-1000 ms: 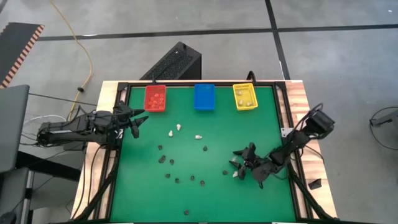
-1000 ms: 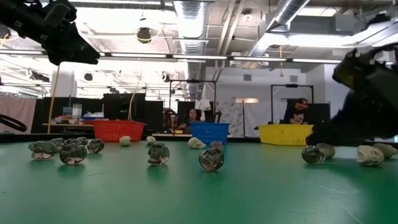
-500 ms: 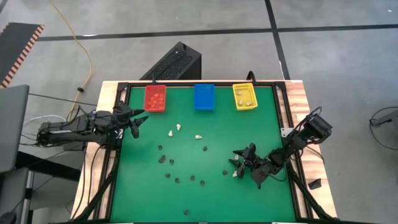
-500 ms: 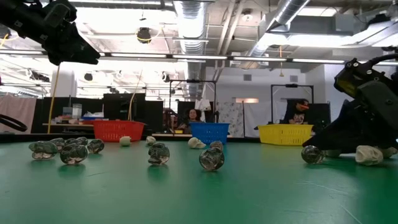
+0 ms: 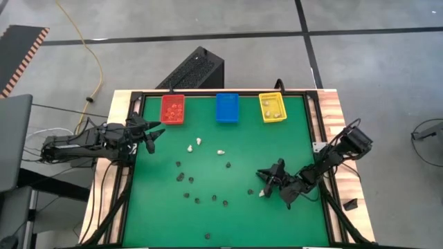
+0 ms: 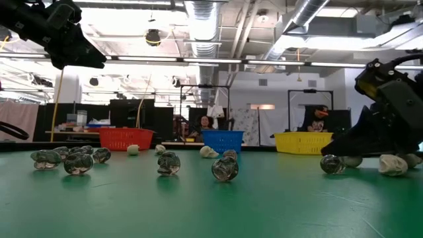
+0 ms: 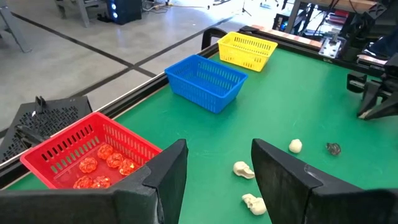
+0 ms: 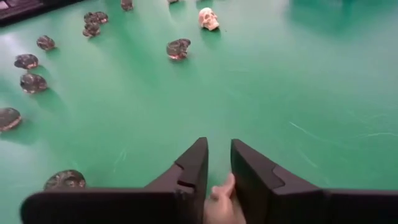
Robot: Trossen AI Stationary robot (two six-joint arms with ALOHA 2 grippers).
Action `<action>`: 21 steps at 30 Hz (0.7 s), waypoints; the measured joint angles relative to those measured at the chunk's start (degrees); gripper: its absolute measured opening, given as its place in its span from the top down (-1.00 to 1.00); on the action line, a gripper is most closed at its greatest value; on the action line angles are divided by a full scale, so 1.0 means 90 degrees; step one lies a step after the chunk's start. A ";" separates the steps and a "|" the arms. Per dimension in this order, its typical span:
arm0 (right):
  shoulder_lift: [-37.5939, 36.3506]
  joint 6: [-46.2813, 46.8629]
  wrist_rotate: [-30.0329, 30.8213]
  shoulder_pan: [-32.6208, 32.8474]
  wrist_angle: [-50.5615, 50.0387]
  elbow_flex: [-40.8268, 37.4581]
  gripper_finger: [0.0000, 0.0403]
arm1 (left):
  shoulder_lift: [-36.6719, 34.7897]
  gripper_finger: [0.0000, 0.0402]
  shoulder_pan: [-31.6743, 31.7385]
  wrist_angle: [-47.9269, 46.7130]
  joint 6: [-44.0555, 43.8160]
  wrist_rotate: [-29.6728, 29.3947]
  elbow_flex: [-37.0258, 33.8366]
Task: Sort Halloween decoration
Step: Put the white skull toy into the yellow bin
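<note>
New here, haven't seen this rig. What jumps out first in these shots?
Three rectangular plastic bins line the far edge of the green table: a red bin holding orange trinkets, a blue bin, and a yellow bin with cream ones. Small dark trinkets lie scattered mid-table. Near the right edge, the right gripper has its jaws nearly closed on a cream-white trinket; the left gripper waits open by the red bin.

Green table, wood edges. At 12 o'clock side, row of three bins: red bin, blue bin, yellow bin. Near centre, cream trinkets. Toward 7 o'clock, scattered black trinkets. At 4 o'clock, one cream trinket, one dark trinket.
</note>
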 joint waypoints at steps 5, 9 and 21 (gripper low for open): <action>-0.0068 -0.0024 0.0094 -0.0010 0.0029 0.0000 0.63 | 0.0002 0.16 0.0000 0.0000 0.0000 0.0000 0.0000; -0.0399 -0.0488 0.0095 -0.0118 0.0008 -0.0003 0.65 | 0.0000 0.16 -0.0002 0.0000 0.0000 0.0000 0.0000; -0.1860 -0.2266 0.0076 -0.0894 -0.0449 -0.0015 0.81 | -0.0001 0.16 0.0000 0.0001 0.0000 0.0002 0.0000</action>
